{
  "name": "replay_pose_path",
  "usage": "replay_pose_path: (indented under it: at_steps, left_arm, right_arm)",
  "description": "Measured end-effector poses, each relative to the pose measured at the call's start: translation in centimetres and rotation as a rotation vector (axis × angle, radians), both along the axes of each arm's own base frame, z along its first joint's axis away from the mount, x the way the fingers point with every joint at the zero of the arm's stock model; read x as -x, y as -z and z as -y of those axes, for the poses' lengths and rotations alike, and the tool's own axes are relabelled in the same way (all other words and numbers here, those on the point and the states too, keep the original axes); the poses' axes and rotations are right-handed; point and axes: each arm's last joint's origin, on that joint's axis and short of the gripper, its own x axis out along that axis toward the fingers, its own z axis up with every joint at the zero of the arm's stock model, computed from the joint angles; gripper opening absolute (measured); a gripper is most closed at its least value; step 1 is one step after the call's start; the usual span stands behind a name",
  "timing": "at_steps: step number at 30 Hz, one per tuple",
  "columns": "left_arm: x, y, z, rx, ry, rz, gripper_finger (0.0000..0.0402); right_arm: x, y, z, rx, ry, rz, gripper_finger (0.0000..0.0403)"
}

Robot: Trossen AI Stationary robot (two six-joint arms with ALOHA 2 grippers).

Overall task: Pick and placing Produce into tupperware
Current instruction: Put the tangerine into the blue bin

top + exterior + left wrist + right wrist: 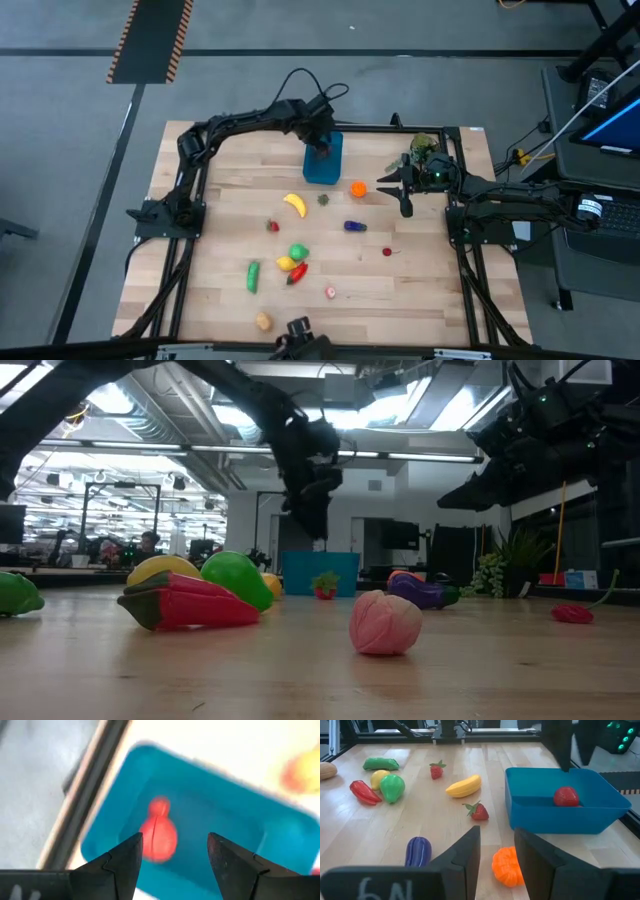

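Left end effector (172, 851) of mine hangs spread and empty over the teal tupperware (323, 160), a red tomato (158, 836) lying inside it below my fingers; right end effector (496, 851) hovers parted near the orange (508, 865) pumpkin.

I am working in a lab inside a big open office hall. The wooden table (400, 290) stands in a black metal frame (190, 215) on grey floor with striped hazard tape (150, 40). Behind it I see ceiling lights (130, 400), desks with a seated person (148, 545), and a laptop (615, 125).
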Motion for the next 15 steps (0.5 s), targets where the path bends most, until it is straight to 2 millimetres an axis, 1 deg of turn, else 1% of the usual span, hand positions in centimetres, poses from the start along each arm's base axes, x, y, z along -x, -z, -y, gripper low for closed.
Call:
replay_pose_path:
  at_steps: [4, 9, 13, 15]
  left_arm:
    - [-0.9, -1.1, 1.9, -0.024, 0.055, 0.036, 0.0214]
    - [-1.6, -2.5, 4.0, -0.051, 0.108, 0.084, 0.0214]
    - [-1.6, -3.1, 5.4, -0.069, 0.133, 0.124, 0.0214]
    - [-0.8, -2.9, 6.2, -0.053, 0.131, 0.109, 0.0214]
  right_arm:
    - [0.0, 0.0, 0.0, -0.002, 0.0, 0.0, 0.0123]
    - [0.0, 0.0, 0.0, -0.074, 0.023, 0.007, 0.0123]
    - [0.0, 0.0, 0.0, -0.102, 0.032, 0.009, 0.0123]
    - [0.0, 0.0, 0.0, -0.102, 0.032, 0.009, 0.0123]
